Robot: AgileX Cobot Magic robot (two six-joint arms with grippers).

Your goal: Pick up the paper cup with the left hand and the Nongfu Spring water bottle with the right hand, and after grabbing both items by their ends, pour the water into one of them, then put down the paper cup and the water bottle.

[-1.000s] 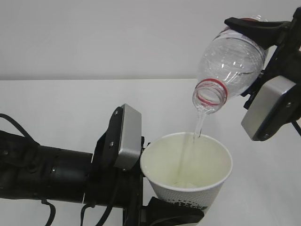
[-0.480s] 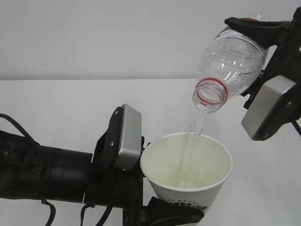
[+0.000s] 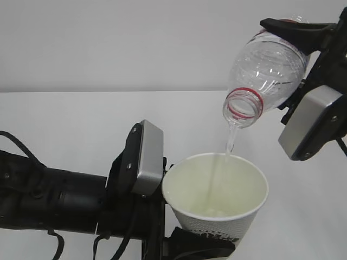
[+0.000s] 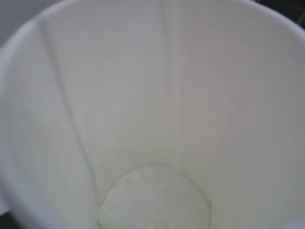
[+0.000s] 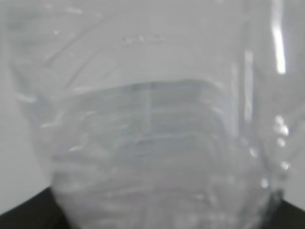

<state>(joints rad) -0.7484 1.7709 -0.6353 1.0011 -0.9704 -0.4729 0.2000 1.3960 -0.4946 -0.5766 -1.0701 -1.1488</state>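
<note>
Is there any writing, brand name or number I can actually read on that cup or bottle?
None is legible.
White paper cup: a dark print at the bottom edge of its side in the exterior view, cut off and too blurred to read.
Clear ribbed plastic bottle: faint embossed marks on its wall in the right wrist view, too blurred to read.

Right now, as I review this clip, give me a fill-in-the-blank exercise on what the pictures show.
1. The clear ribbed plastic bottle is tilted with its mouth pointing ____.
2. A thin stream of water falls into the white paper ____.
3. The bottle's neck ring is ____.
4. The left gripper holds the cup near its ____.

Missing: down; cup; red; base
</note>
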